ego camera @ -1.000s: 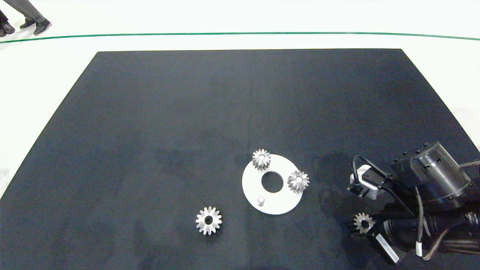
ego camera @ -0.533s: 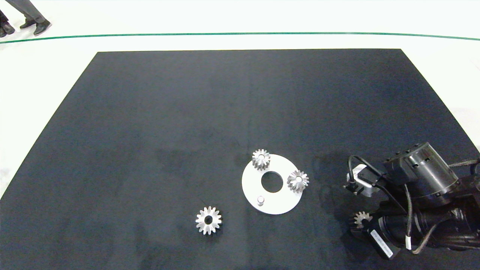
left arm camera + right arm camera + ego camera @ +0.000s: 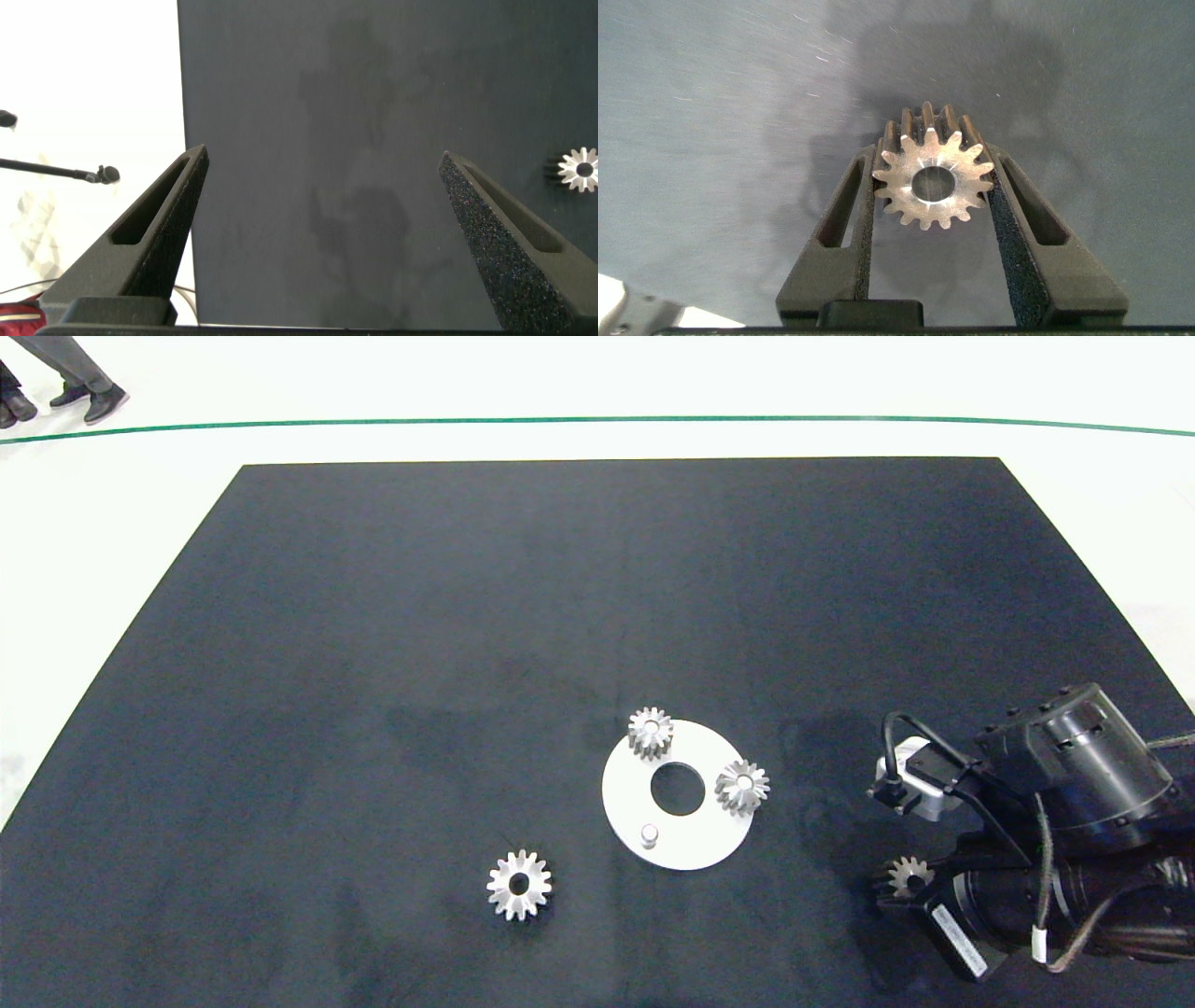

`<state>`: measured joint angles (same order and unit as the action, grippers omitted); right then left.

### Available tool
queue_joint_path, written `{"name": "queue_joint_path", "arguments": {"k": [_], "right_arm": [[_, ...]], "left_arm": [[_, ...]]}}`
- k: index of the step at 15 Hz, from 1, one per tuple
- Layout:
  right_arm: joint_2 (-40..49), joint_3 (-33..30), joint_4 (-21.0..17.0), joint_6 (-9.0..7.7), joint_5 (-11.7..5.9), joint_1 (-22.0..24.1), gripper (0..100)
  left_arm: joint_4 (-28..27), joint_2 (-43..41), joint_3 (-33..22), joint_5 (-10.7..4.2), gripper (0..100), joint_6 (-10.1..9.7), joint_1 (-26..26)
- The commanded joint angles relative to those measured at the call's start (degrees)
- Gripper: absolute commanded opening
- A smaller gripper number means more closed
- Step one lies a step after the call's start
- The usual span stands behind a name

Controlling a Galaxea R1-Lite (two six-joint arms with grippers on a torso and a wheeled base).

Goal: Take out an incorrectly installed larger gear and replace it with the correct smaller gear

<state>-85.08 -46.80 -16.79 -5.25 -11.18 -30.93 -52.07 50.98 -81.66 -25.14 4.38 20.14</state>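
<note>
The larger gear (image 3: 519, 885) lies flat on the black mat, left of a white round plate (image 3: 702, 840). It also shows at the edge of the left wrist view as the larger gear (image 3: 581, 169). Two small gears (image 3: 651, 732) (image 3: 742, 787) sit on the plate, and a bare peg (image 3: 650, 834) stands near its front. At the front right, my right gripper (image 3: 907, 877) (image 3: 931, 163) is shut on the smaller gear (image 3: 931, 182), held between both fingers above the mat. My left gripper (image 3: 322, 154) hangs open over bare mat, outside the head view.
The black mat (image 3: 467, 616) covers the table, with white floor beyond its edges. A person's shoes (image 3: 89, 401) show at the far left corner. The plate has a round centre hole (image 3: 678, 789).
The right arm, with the smaller gear in its gripper, shifted slightly left and then back right, ending a little farther from the front edge. Everything else stayed put.
</note>
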Motion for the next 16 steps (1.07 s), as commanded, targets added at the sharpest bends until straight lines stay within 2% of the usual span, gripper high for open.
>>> {"name": "queue_joint_path", "arguments": {"k": [1, 2, 3, 5, 8, 9, 11, 12, 13, 14, 16], "right_arm": [[4.8, -0.7, -0.4, 0.24, -0.16, -3.1, 25], [5.6, -2.2, -1.2, 0.42, -0.16, -4.8, 23], [5.6, -5.2, -3.7, 0.68, -0.16, -6.3, 20], [4.7, -13.0, -10.7, 1.12, -0.16, -9.9, 17], [-2.5, -27.9, -20.2, 0.95, -0.69, -14.6, 16], [-5.5, -32.7, -23.3, 0.68, -0.86, -15.6, 16], [-11.4, -41.3, -29.4, -0.99, -0.86, -17.1, 16], [-12.8, -43.0, -30.8, -1.25, -0.86, -17.8, 16], [-15.7, -46.0, -32.5, -1.95, -1.83, -19.1, 16], [-17.5, -47.5, -32.9, -2.39, -2.97, -19.5, 16], [-20.1, -49.4, -33.0, -3.01, -3.32, -20.3, 16]], "left_arm": [[-0.3, 0.2, 0.0, -0.18, 100, 0.02, 0.0], [-0.2, 0.2, 0.0, -0.18, 100, 0.02, 0.0], [-0.2, 0.2, 0.0, -0.18, 100, 0.02, 0.0], [-0.2, 0.2, 0.0, -0.18, 100, 0.02, 0.0], [-0.2, 0.2, 0.0, -0.18, 100, 0.02, 0.0], [-0.2, 0.2, 0.0, -0.18, 100, 0.02, 0.0], [-0.2, 0.2, -0.1, -0.18, 100, 0.02, 0.0], [-0.2, 0.2, -0.1, -0.18, 100, 0.02, 0.0], [-0.2, 0.2, -0.1, -0.18, 100, 0.11, 0.0], [-0.1, 0.1, -0.2, -0.18, 100, 0.11, 0.0], [-0.1, 0.1, -0.4, -0.18, 100, 0.02, 0.0]]}}
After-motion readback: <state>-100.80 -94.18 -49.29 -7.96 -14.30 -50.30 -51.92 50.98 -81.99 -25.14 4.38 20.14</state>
